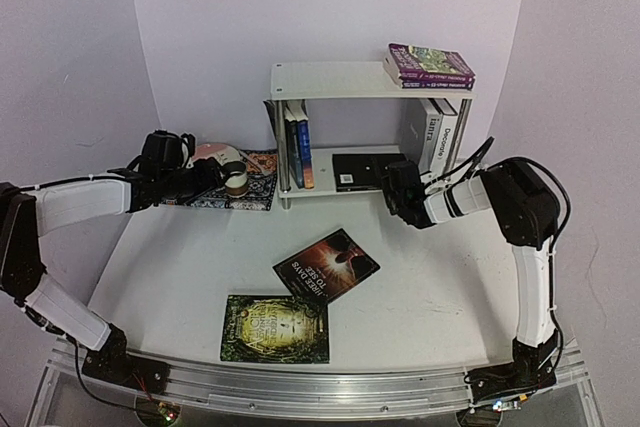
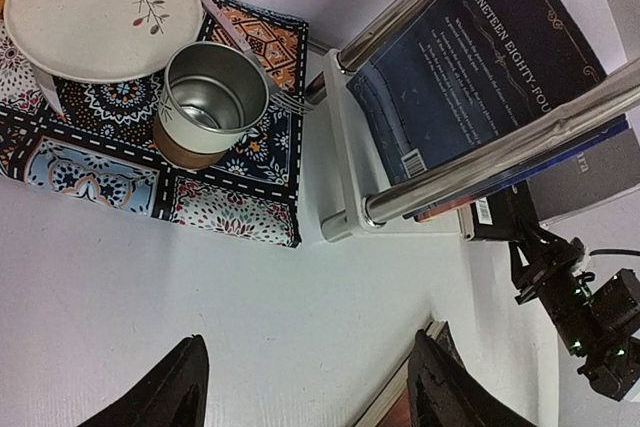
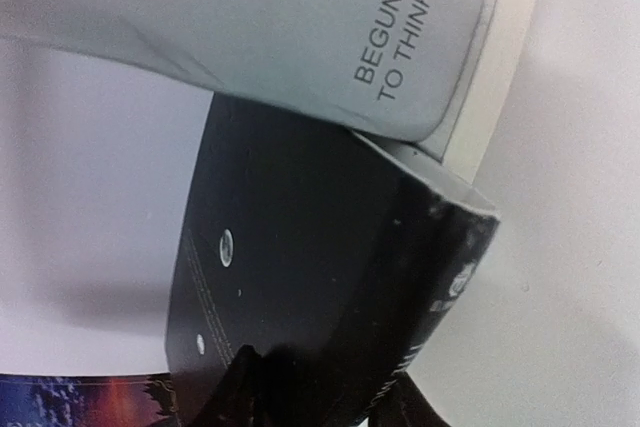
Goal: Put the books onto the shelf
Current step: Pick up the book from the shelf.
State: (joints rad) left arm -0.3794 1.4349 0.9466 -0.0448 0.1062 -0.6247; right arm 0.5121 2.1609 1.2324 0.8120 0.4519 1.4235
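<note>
The white shelf point(image 1: 330, 80) stands at the back of the table. A black book point(image 1: 365, 171) lies flat on its lower tier, and my right gripper point(image 1: 400, 192) is shut on that book's near edge. In the right wrist view the black book point(image 3: 300, 247) fills the space between my right gripper's point(image 3: 320, 397) fingers, under a leaning grey book point(image 3: 300, 37). Dark blue books point(image 1: 297, 142) stand at the tier's left and pale ones point(image 1: 435, 137) at its right. Purple paperbacks point(image 1: 430, 65) lie on top. An orange-and-dark book point(image 1: 327, 265) and a green book point(image 1: 277, 329) lie on the table. My left gripper point(image 2: 310, 397) hovers open and holds nothing.
A patterned mat point(image 1: 255, 192) left of the shelf carries a pink plate point(image 2: 100, 12), a metal cup point(image 2: 210, 102) and a fork. The shelf's chrome legs point(image 2: 500, 162) stand close to my left gripper. Walls close in behind and on both sides.
</note>
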